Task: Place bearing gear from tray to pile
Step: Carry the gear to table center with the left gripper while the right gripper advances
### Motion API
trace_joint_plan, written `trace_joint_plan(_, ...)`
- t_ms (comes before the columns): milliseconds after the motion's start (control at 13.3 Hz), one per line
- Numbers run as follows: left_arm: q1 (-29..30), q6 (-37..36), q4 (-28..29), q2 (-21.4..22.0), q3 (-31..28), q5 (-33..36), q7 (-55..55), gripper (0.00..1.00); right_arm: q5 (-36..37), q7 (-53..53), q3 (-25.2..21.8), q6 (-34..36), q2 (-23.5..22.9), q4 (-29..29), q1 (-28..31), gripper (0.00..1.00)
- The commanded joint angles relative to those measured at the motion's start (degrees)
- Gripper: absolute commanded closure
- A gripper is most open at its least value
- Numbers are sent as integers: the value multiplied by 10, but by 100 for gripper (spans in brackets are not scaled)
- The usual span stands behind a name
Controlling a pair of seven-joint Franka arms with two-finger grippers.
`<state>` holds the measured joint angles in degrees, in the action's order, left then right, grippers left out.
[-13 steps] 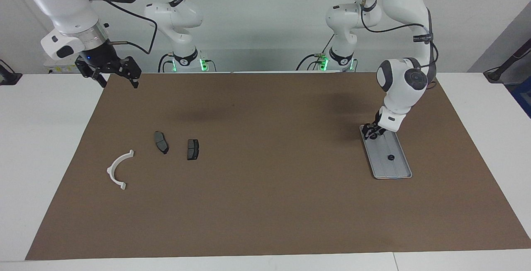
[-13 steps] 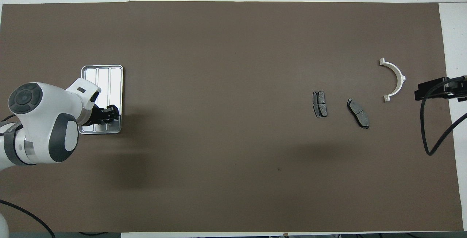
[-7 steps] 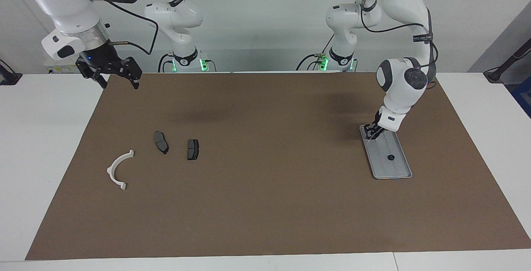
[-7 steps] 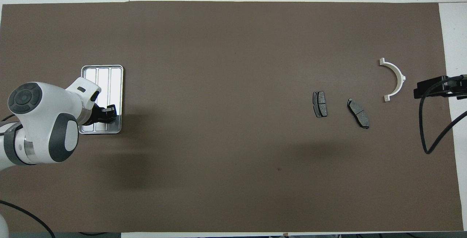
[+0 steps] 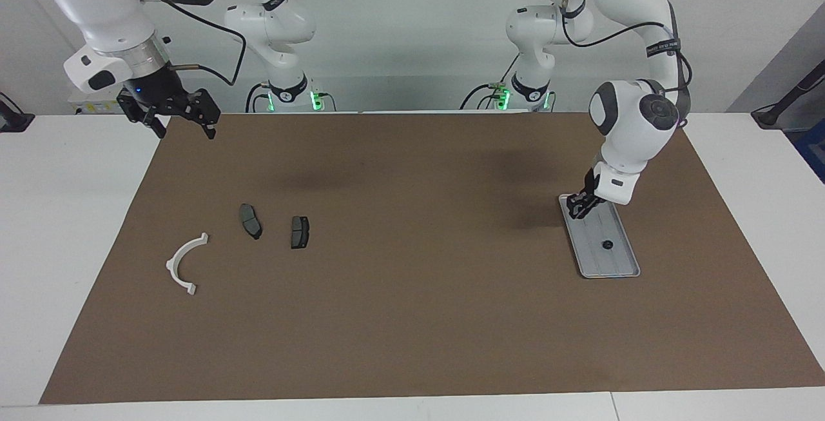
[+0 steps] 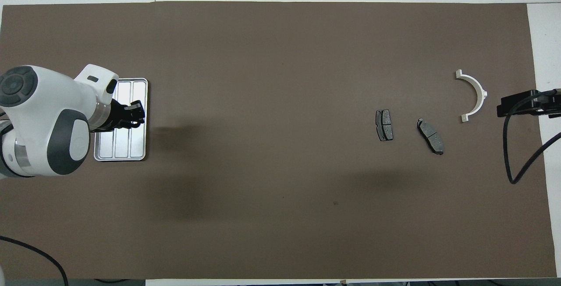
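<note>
The silver tray (image 5: pixel 615 263) (image 6: pixel 118 146) lies at the left arm's end of the mat. My left gripper (image 5: pixel 577 207) (image 6: pixel 137 115) hangs just above the tray's end nearer the robots, shut on a small dark bearing gear (image 5: pixel 576 211) that its fingers mostly hide. Another bearing gear (image 5: pixel 606 245) lies in the tray, hidden under the hand in the overhead view. The pile lies toward the right arm's end: a white arc bracket (image 5: pixel 184 263) (image 6: pixel 474 96) and two dark brake pads (image 5: pixel 251 220) (image 5: pixel 299 231). My right gripper (image 5: pixel 171 118) (image 6: pixel 504 107) waits open, high over the mat's right edge.
A brown mat (image 5: pixel 412 305) covers most of the white table (image 5: pixel 71 227). A black cable (image 6: pixel 521 163) hangs from the right arm over the mat's edge. Both arm bases stand along the table's edge at the robots' end.
My left gripper has closed on the gear at the tray's end nearer the robots and lifted it a little off the tray. The right arm has barely moved.
</note>
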<state>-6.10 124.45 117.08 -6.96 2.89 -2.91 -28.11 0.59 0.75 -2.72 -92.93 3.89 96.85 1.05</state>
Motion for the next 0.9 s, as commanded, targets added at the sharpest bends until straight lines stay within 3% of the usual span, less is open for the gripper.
trace_joint_plan(0, -93, -15, -38, -18, -8, -7, -144, 100, -3, 15, 2, -16, 2, 8, 4, 0)
trace_joint_plan(300, -198, 62, -54, -36, -7, -8, -314, 100, -4, 21, 2, -38, -7, 7, 11, 0)
trace_joint_plan(375, -220, 56, -89, -65, -8, -8, -336, 100, -3, 32, 0, -49, -13, 6, 15, 0)
trace_joint_plan(525, -288, 15, -202, -167, -14, 11, -420, 100, -4, 36, -2, -62, -22, 6, 14, 0)
trace_joint_plan(826, -318, -15, -296, -248, -17, 34, -449, 100, -5, 34, 0, -95, -63, -8, 6, 0)
